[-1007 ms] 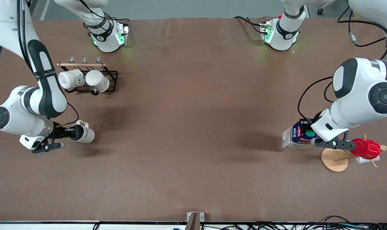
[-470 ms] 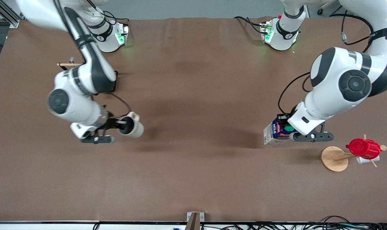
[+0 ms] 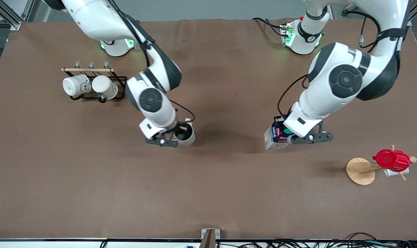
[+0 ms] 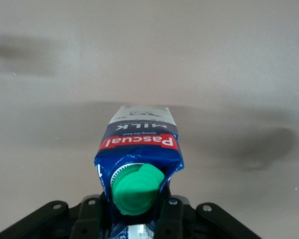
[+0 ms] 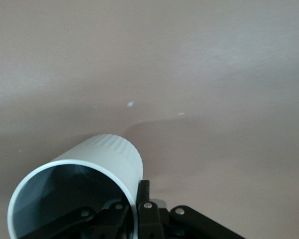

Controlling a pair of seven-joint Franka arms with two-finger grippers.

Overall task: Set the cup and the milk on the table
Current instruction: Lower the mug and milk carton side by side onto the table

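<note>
Hanging over the middle of the plain brown table point(image 3: 208, 193), the right gripper point(image 3: 174, 137) pinches the rim of the cream-coloured mug with a dark grey inside point(image 3: 185, 134), one finger inside the mouth and one outside the wall. The mug is carried tilted; in the front view its open mouth faces up toward the camera, and its small handle juts toward the edge where the arm bases stand. In the right wrist view the mug point(image 5: 79, 186) shows a hollow, dark interior with nothing in it, and the fingers point(image 5: 142, 204) are closed on its wall.

The left gripper point(image 3: 299, 137) is over the table toward the left arm's end, closed on the top of the small dark blue and white gable-top milk carton point(image 3: 275, 137). The carton leans, its long axis tipped with the base swung toward the right arm's end. In the left wrist view the carton point(image 4: 139, 149) shows its round green cap point(image 4: 137, 189) and red label nearest the fingers, its base pointing away at the table.

A black wire rack point(image 3: 120, 82) near the right arm's corner holds two white mugs point(image 3: 91, 86) lying on their sides. A wooden cup tree point(image 3: 361, 170) toward the left arm's end carries a red cup point(image 3: 391, 160).
</note>
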